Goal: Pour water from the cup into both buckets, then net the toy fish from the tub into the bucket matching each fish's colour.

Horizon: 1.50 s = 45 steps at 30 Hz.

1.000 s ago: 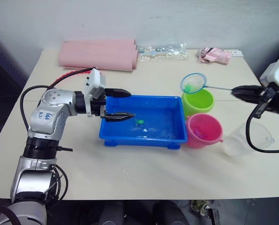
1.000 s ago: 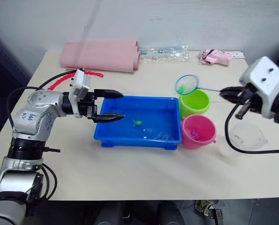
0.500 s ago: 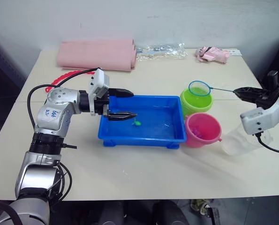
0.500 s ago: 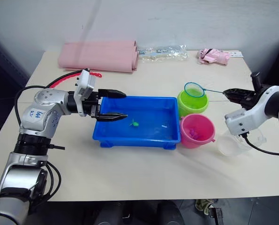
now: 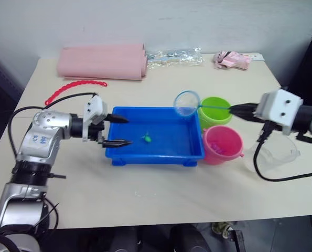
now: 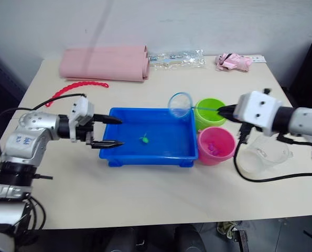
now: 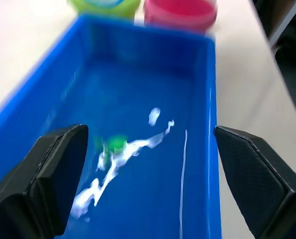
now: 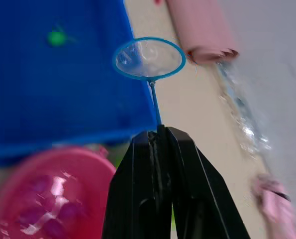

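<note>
Looking down at the table [image 5: 161,199], I take the blue tub [image 5: 154,155] as my landmark. A rolled pink mat [image 5: 100,60] lies well behind it, and a red beaded chain [image 5: 74,86] curls between mat and tub. The clear cup [image 5: 276,157] stands farthest out on the tub's right. Just beside the tub's right end sit the green bucket [image 5: 216,111] toward the back and the pink bucket [image 5: 222,145] in front of it, touching. My left gripper [image 5: 119,130] hovers over the tub's left end with its fingers spread wide. My right gripper [image 5: 238,109], beyond the green bucket, pinches the handle of the net [image 5: 187,103], whose hoop hangs over the tub's back right corner. One green toy fish [image 5: 147,138] lies near the tub's middle.
</note>
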### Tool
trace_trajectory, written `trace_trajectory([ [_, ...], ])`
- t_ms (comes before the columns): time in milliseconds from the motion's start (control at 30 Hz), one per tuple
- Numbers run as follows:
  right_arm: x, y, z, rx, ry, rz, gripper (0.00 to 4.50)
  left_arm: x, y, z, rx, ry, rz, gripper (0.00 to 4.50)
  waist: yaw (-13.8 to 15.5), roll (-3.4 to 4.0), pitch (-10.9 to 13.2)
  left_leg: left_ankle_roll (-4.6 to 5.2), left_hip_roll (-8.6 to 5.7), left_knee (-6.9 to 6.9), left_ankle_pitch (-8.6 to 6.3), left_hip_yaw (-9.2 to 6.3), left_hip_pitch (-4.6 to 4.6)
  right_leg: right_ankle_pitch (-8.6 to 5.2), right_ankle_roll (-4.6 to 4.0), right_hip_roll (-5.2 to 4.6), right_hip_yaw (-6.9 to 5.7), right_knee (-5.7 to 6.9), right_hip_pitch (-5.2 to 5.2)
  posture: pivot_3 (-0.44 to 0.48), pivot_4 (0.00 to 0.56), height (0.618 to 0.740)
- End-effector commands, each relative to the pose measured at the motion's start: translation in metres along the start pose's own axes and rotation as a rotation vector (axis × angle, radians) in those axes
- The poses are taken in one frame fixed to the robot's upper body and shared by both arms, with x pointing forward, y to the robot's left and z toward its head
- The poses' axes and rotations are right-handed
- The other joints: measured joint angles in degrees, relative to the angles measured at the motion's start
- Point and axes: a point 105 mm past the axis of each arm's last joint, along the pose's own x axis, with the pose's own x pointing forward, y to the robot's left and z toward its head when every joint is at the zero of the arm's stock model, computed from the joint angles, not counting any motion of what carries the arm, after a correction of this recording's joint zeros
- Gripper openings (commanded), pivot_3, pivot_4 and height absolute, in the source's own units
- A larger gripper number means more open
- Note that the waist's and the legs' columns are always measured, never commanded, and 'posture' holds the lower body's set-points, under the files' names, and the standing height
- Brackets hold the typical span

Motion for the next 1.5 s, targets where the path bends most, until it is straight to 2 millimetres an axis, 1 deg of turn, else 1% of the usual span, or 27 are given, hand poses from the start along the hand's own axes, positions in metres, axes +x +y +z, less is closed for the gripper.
trace_trajectory([
  [33, 0.014, 0.001, -0.001, -0.066, 0.019, 0.005, 0.0, -0.02, -0.002, 0.01, 0.045, 0.007, 0.041, 4.4, 0.24, 0.0, 0.0, 0.0, -0.08, 0.0, 0.0, -0.01, -0.03, 0.0, 0.0, -0.07, -0.01, -0.01, 0.0, 0.0, 0.15, 0.74],
  [133, 0.037, 0.006, -0.01, -0.121, 0.03, 0.024, 0.0, -0.029, -0.005, 0.006, 0.024, 0.025, 0.075, 4.4, 0.47, 0.0, 0.0, 0.01, -0.19, 0.08, -0.01, -0.01, -0.01, 0.0, 0.0, -0.18, 0.0, 0.0, 0.03, 0.0, 0.15, 0.74],
  [200, 0.048, 0.008, -0.014, -0.142, 0.031, 0.033, 0.0, -0.033, -0.006, 0.004, 0.018, 0.036, 0.091, 4.4, 0.66, 0.0, 0.0, 0.01, -0.21, 0.08, 0.0, -0.02, 0.0, 0.0, 0.0, -0.19, -0.01, 0.02, 0.02, 0.0, 0.15, 0.74],
  [333, 0.064, 0.011, -0.025, -0.234, 0.067, 0.036, 0.0, -0.037, -0.01, 0.004, 0.012, 0.042, 0.117, 4.4, 0.51, 0.0, 0.0, 0.01, -0.19, 0.01, 0.0, -0.02, -0.01, 0.0, 0.0, -0.17, -0.05, 0.1, -0.07, 0.0, 0.15, 0.74],
  [400, 0.072, 0.015, -0.029, -0.339, 0.077, 0.055, 0.0, -0.038, -0.012, 0.006, 0.008, 0.039, 0.129, 4.4, 0.33, 0.0, 0.0, 0.01, -0.19, 0.0, 0.0, -0.02, -0.01, 0.0, 0.0, -0.17, -0.05, 0.11, -0.08, 0.0, 0.15, 0.74],
  [433, 0.076, 0.022, -0.03, -0.345, 0.061, 0.079, 0.0, -0.039, -0.013, 0.007, 0.006, 0.039, 0.134, 4.4, 0.12, 0.0, 0.0, 0.01, -0.19, 0.0, 0.0, -0.01, -0.01, 0.0, 0.0, -0.17, -0.05, 0.1, -0.08, 0.0, 0.15, 0.74],
  [500, 0.084, 0.034, -0.028, -0.286, 0.013, 0.101, 0.0, -0.042, -0.015, 0.008, 0.0, 0.038, 0.143, 4.4, -0.07, -0.01, -0.01, 0.01, -0.19, 0.0, 0.0, -0.01, 0.01, 0.0, 0.0, -0.17, -0.05, 0.11, -0.07, 0.0, 0.15, 0.74],
  [567, 0.088, 0.042, -0.022, -0.218, -0.034, 0.108, 0.0, -0.044, -0.015, 0.009, -0.004, 0.04, 0.151, 4.4, -0.06, -0.01, -0.01, 0.0, -0.15, -0.02, 0.0, -0.02, 0.02, 0.0, 0.0, -0.14, -0.08, 0.12, -0.07, 0.0, 0.15, 0.74],
  [667, 0.09, 0.041, -0.011, -0.019, -0.096, 0.065, 0.0, -0.043, -0.015, 0.009, -0.006, 0.039, 0.156, 4.4, -0.04, -0.01, -0.01, -0.01, -0.14, -0.04, 0.01, -0.01, 0.02, 0.0, 0.0, -0.12, -0.09, 0.14, -0.07, 0.0, 0.15, 0.74],
  [733, 0.087, 0.037, -0.01, 0.023, -0.093, 0.043, 0.0, -0.043, -0.014, 0.01, -0.005, 0.035, 0.156, 4.4, -0.01, -0.01, -0.01, -0.01, -0.14, -0.04, 0.01, -0.01, 0.01, 0.0, 0.0, -0.13, -0.09, 0.15, -0.07, 0.0, 0.15, 0.74],
  [833, 0.069, 0.024, -0.007, 0.186, -0.1, 0.002, 0.0, -0.038, -0.012, 0.014, -0.005, 0.008, 0.148, 4.4, 0.31, -0.01, -0.01, -0.01, -0.15, -0.03, 0.01, -0.01, 0.01, 0.0, 0.0, -0.14, -0.08, 0.12, -0.06, 0.0, 0.15, 0.74],
  [900, 0.054, 0.021, 0.0, 0.281, -0.124, 0.013, 0.0, -0.032, -0.011, 0.017, -0.008, -0.014, 0.134, 4.4, 0.96, -0.01, -0.01, -0.01, -0.17, -0.01, 0.01, -0.04, 0.01, 0.0, 0.0, -0.15, -0.08, 0.12, -0.04, 0.0, 0.15, 0.74],
  [933, 0.044, 0.019, 0.003, 0.303, -0.123, 0.016, 0.0, -0.026, -0.011, 0.017, -0.003, -0.021, 0.118, 4.4, 1.16, -0.01, -0.01, -0.01, -0.19, -0.01, 0.01, -0.04, -0.01, 0.0, 0.0, -0.16, -0.08, 0.1, -0.04, 0.0, 0.15, 0.74],
  [1000, 0.033, 0.017, 0.005, 0.317, -0.11, 0.014, 0.0, -0.02, -0.011, 0.018, 0.004, -0.028, 0.097, 4.4, 1.48, -0.02, -0.01, 0.0, -0.21, -0.01, 0.0, -0.04, -0.01, 0.0, 0.0, -0.16, -0.06, 0.06, 0.0, 0.0, 0.15, 0.74],
  [1033, 0.029, 0.016, 0.004, 0.299, -0.088, 0.002, 0.0, -0.017, -0.011, 0.019, 0.006, -0.034, 0.09, 4.4, 1.49, -0.03, -0.01, 0.01, -0.21, -0.01, 0.0, -0.03, -0.01, 0.0, 0.0, -0.16, -0.05, 0.03, 0.01, 0.0, 0.15, 0.74],
  [1100, 0.028, 0.019, -0.002, 0.18, -0.028, 0.004, 0.0, -0.014, -0.008, 0.017, 0.011, -0.029, 0.082, 4.4, 1.42, -0.03, -0.02, 0.01, -0.21, -0.01, 0.0, 0.01, 0.0, 0.0, 0.0, -0.16, -0.03, -0.04, 0.03, 0.0, 0.15, 0.74],
  [1167, 0.031, 0.024, -0.007, 0.111, -0.002, 0.015, 0.0, -0.014, -0.007, 0.012, 0.021, -0.004, 0.074, 4.4, 1.32, -0.04, -0.02, 0.01, -0.21, -0.01, 0.0, 0.02, 0.01, 0.0, 0.0, -0.15, -0.02, -0.03, 0.03, 0.0, 0.15, 0.74],
  [1267, 0.048, 0.037, -0.011, 0.056, -0.019, 0.045, 0.0, -0.021, -0.007, -0.002, 0.038, 0.074, 0.059, 4.4, 0.45, -0.04, -0.02, 0.01, -0.18, -0.05, 0.0, 0.06, 0.02, 0.0, 0.0, -0.09, 0.01, -0.02, -0.01, 0.0, 0.15, 0.74],
  [1333, 0.062, 0.044, -0.012, 0.009, -0.033, 0.06, 0.0, -0.03, -0.008, -0.01, 0.045, 0.13, 0.057, 4.4, -0.15, -0.04, -0.02, -0.01, -0.16, -0.07, 0.01, 0.05, 0.02, 0.0, 0.0, -0.08, -0.01, 0.02, -0.04, 0.0, 0.15, 0.74],
  [1400, 0.072, 0.048, -0.012, -0.031, -0.045, 0.076, 0.0, -0.036, -0.009, -0.014, 0.041, 0.16, 0.05, 4.4, -0.37, -0.04, -0.02, -0.01, -0.14, -0.09, 0.01, 0.06, 0.02, 0.0, 0.0, -0.07, -0.01, 0.02, -0.08, 0.0, 0.15, 0.74],
  [1500, 0.088, 0.06, -0.015, -0.1, -0.068, 0.129, 0.0, -0.045, -0.014, -0.016, 0.033, 0.177, 0.047, 4.4, -0.33, -0.03, -0.02, -0.03, -0.14, -0.1, 0.02, 0.04, 0.03, 0.0, 0.0, -0.09, -0.02, 0.06, -0.12, 0.0, 0.15, 0.74],
])
